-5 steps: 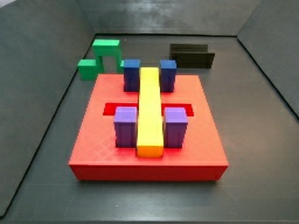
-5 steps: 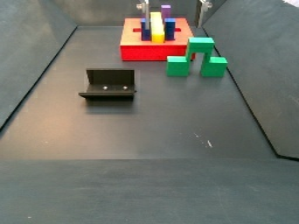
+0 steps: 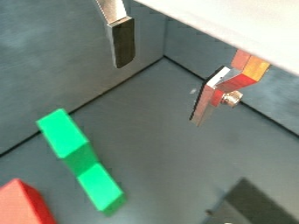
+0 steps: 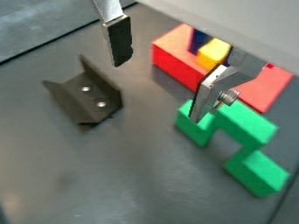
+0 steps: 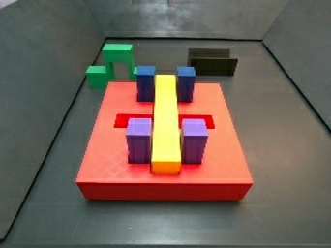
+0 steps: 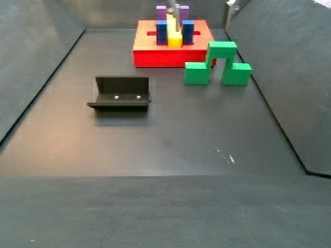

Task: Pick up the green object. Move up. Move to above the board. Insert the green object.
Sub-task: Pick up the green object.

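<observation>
A: Nearest in a side view is the fixture (image 6: 120, 94), a dark L-shaped bracket on its base plate, alone on the grey floor (image 6: 155, 165). What lies past it?

B: The green object (image 6: 216, 64): bright green, blocky, arch-like, two legs planted on the floor and a gap between them. It stands just beside the board (image 6: 165, 48), off one edge, not touching it as far as I can tell.

A: And the board itself?

B: A red square slab with recessed slots. A long yellow bar (image 5: 165, 122) runs down its middle, two purple blocks (image 5: 138, 138) flank one end and two blue blocks (image 5: 146, 80) the other.

A: Where is the gripper?

B: The gripper (image 4: 163, 68) hangs above the floor between the fixture and the green object, jaws spread wide, nothing between the fingers (image 4: 118, 38). In both wrist views the silver plates with dark pads are well apart, the air between them bare.

A: In the side views?

B: Barely there. Only two grey fingers show at the top edge, one in front of the board; they are well apart there.

A: Anything else cut off?

B: In a wrist view the green object (image 3: 77, 159) shows as a stepped strip, its arch not clear, and only a red corner of the board (image 3: 21, 203) shows.
</observation>
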